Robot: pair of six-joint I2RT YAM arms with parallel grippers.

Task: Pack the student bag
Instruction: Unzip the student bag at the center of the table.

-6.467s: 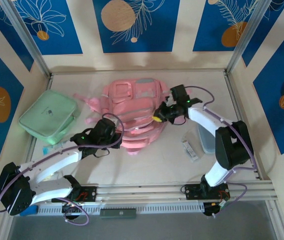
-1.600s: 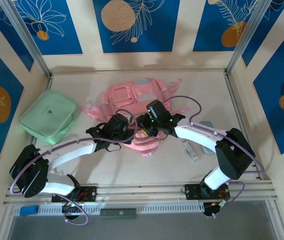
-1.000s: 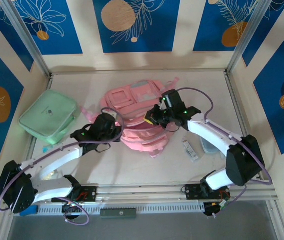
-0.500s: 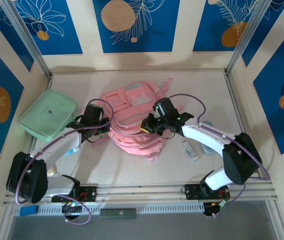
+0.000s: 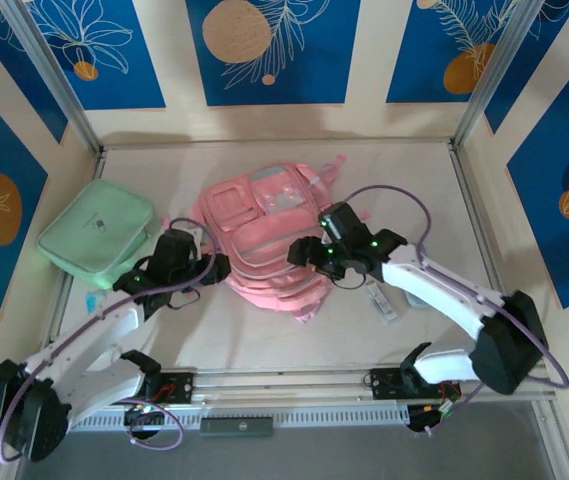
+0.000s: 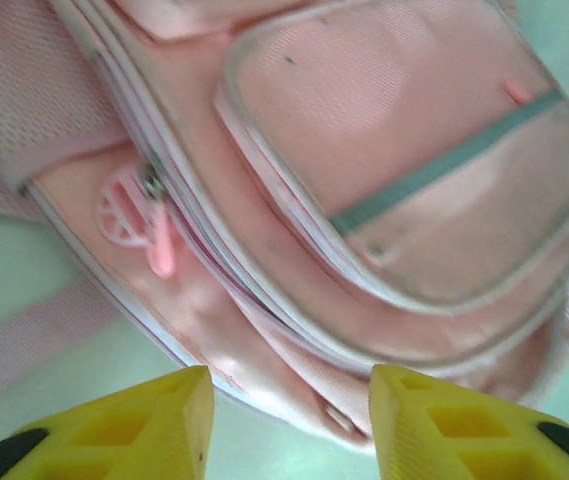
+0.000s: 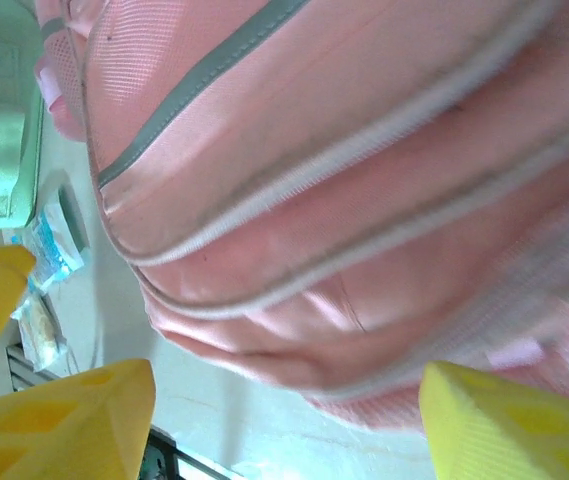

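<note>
The student bag (image 5: 264, 235), a large pink backpack with grey strips, lies flat in the middle of the table, front pockets up. My left gripper (image 5: 216, 268) sits at its left edge, and my right gripper (image 5: 300, 252) at its lower right side. In the left wrist view the bag (image 6: 364, 180) and its pink zip pull (image 6: 159, 245) lie just past my open left gripper (image 6: 289, 420), whose yellow fingers hold nothing. In the right wrist view my right gripper (image 7: 289, 430) stands wide open below the bag's (image 7: 314, 200) rounded edge.
A flat mint-green zip case (image 5: 99, 232) lies at the left, with small packets (image 5: 94, 300) by its near corner. To the right of the bag lie a white stick-shaped item (image 5: 382, 300) and a pale blue-grey object (image 5: 414, 290). Metal rails border the table.
Both grippers have opened and let go of the bag. The bag has turned slightly but lies in about the same place. My left arm has moved slightly to the left.
</note>
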